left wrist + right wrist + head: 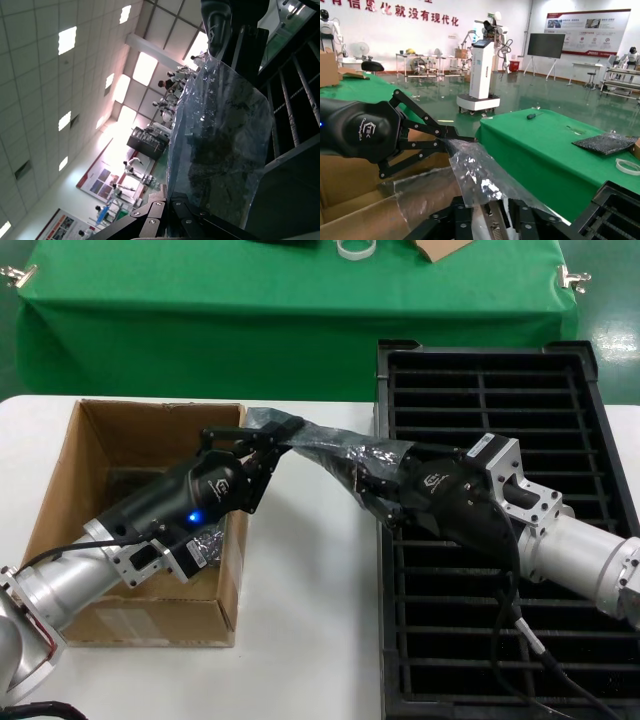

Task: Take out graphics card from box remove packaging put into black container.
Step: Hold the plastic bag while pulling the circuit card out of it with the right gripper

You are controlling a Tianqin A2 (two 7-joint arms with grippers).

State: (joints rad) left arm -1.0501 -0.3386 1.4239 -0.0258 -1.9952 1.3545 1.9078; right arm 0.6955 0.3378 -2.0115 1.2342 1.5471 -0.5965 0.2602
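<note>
The packaging (pixel 320 445), a crinkly grey bag, hangs stretched above the table between the box (pixel 60 500) and the black container (pixel 480 370). My left gripper (pixel 278 432) reaches out over the box's far corner. It is shut on the bag's near end (pixel 220 125), fingers pressed together (pixel 167 199). My right gripper (pixel 365 490) sits at the container's left edge. It is closing at the bag's other end (pixel 475 170). A thin grey strip, the graphics card (pixel 495 227) seen edge-on, runs between its fingers. The rest of the card is hidden.
A shiny silver bag (pixel 207 545) lies inside the box under my left arm. A green-covered table (pixel 300 320) stands behind, with a white tape roll (pixel 355 248) on it. White tabletop (pixel 310 620) lies between box and container.
</note>
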